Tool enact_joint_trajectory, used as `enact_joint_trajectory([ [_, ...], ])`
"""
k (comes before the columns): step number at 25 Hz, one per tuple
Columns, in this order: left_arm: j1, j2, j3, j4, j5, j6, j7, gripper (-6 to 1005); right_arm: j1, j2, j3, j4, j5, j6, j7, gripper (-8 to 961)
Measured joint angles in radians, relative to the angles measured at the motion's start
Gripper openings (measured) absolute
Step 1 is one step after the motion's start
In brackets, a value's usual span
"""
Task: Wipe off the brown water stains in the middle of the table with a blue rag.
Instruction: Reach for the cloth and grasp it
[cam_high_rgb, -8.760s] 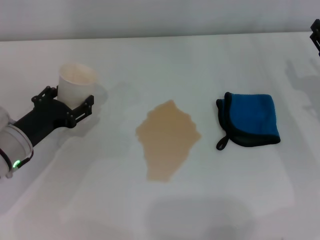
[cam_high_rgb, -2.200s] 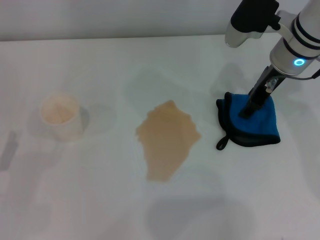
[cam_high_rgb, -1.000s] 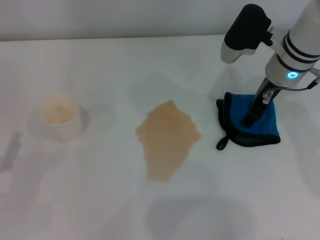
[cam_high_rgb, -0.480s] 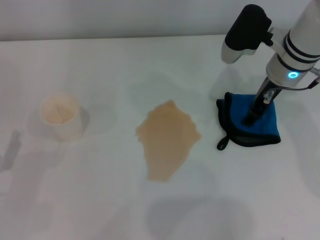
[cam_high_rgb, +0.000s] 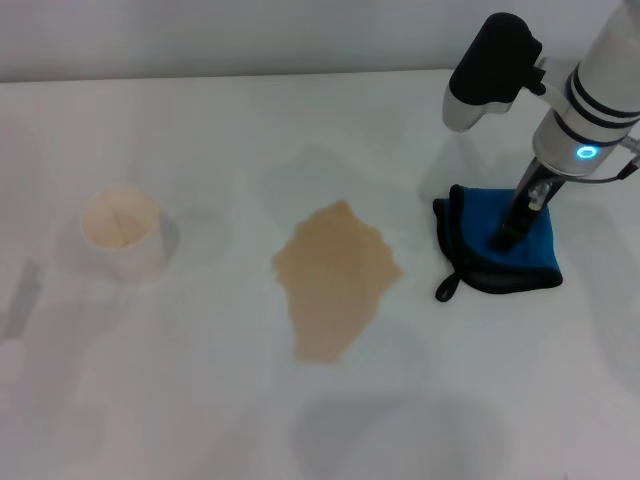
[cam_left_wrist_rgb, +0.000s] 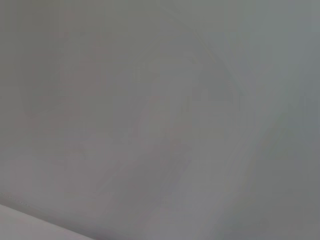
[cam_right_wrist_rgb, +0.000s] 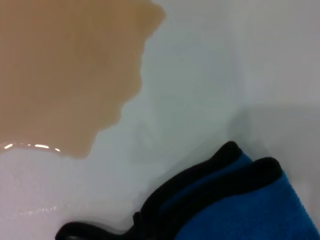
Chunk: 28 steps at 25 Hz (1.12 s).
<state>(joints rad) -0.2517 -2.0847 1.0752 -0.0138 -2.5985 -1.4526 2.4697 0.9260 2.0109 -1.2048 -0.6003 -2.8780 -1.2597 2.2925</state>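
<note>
**Camera Placement: Three Views**

Head view: mounted high, facing forward and down across the table (cam_high_rgb: 200, 400). It takes in the widest field: the paper cup (cam_high_rgb: 122, 233) on the robot's left, the brown water stains (cam_high_rgb: 335, 277) at centre, the blue rag (cam_high_rgb: 505, 240) on the right, with the right gripper (cam_high_rgb: 508, 236) over it.

Right wrist view: very close to the tabletop, facing down. It covers only a corner of the blue rag (cam_right_wrist_rgb: 250, 205) and one edge of the brown water stains (cam_right_wrist_rgb: 65, 75), with bare table (cam_right_wrist_rgb: 210, 65) between. Both items also appear in the head view.

Left wrist view: a uniform grey field; its direction and range cannot be determined, and no overlap with the other views is identifiable.
</note>
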Motion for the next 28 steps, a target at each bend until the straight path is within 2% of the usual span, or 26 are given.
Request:
enact_joint_trajectory([
  [14,0.0,0.0,0.002,0.0,0.002,0.0,0.0,876,0.005,0.003,-0.012,0.005,-0.006,-0.009,0.0,401],
  [24,0.0,0.002,0.002,0.0,0.001,0.002,0.0,876,0.012,0.003,-0.013,0.005,-0.008,-0.018,0.0,261],
  [28,0.0,0.002,0.002,0.004,0.001,0.008,0.0,876,0.013,0.003,-0.013,0.0,-0.008,-0.023,0.0,118],
])
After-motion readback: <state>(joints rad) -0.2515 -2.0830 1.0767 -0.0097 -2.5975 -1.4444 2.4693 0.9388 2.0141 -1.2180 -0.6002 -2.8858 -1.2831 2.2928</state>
